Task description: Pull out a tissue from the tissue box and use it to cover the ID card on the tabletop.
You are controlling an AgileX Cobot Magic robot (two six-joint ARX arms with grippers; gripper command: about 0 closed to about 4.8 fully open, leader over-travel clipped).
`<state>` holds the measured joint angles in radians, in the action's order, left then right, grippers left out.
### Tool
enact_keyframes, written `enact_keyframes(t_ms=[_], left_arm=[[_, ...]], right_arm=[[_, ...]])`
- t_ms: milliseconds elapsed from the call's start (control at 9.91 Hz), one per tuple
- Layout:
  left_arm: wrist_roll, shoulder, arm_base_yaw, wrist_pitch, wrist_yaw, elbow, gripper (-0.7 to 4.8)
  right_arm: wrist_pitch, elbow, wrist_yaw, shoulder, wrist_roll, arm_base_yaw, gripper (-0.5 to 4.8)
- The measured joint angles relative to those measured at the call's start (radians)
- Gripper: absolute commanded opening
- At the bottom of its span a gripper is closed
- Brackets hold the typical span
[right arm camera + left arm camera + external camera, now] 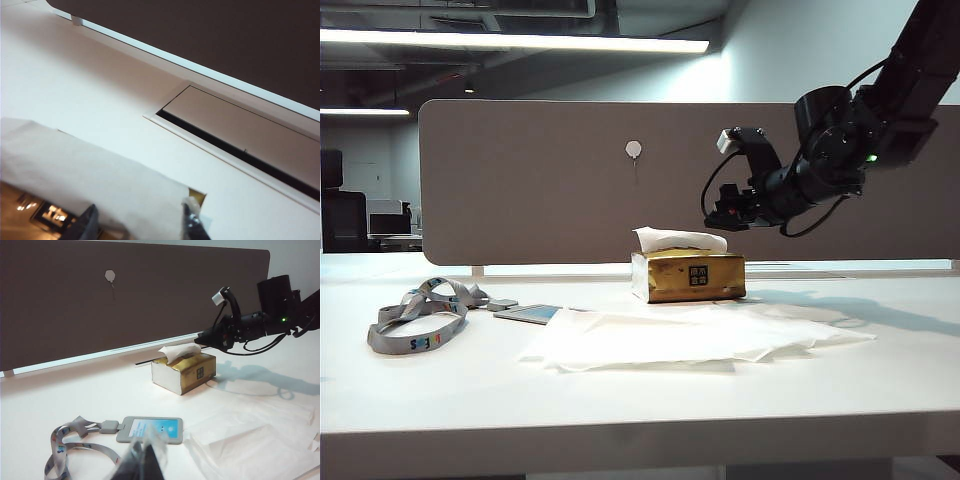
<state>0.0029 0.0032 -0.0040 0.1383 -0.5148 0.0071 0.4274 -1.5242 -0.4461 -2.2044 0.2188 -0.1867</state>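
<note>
Exterior view: right gripper [725,213] is hovering just above the tissue box [688,276], jaws partly parted, gripping nothing. Tissue [676,239] is sticking up from the box; ID card [528,314] is lying left of it. Left gripper [142,460]: jaws shut, gripping nothing.

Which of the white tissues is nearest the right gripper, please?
The tissue sticking up out of the tissue box, just below the right gripper; the other white sheets lie flat on the tabletop.
</note>
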Motion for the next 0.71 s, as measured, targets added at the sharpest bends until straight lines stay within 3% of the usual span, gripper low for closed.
enact_keyframes(t_ms=[202, 707], left_arm=[[0.000, 0.000, 0.000, 0.000, 0.000, 0.000, -0.05], [0.000, 0.000, 0.000, 0.000, 0.000, 0.000, -0.05]], right_arm=[[-0.045, -0.072, 0.001, -0.042, 0.000, 0.000, 2.40], [-0.058, -0.084, 0.026, -0.085, 0.000, 0.000, 2.43]])
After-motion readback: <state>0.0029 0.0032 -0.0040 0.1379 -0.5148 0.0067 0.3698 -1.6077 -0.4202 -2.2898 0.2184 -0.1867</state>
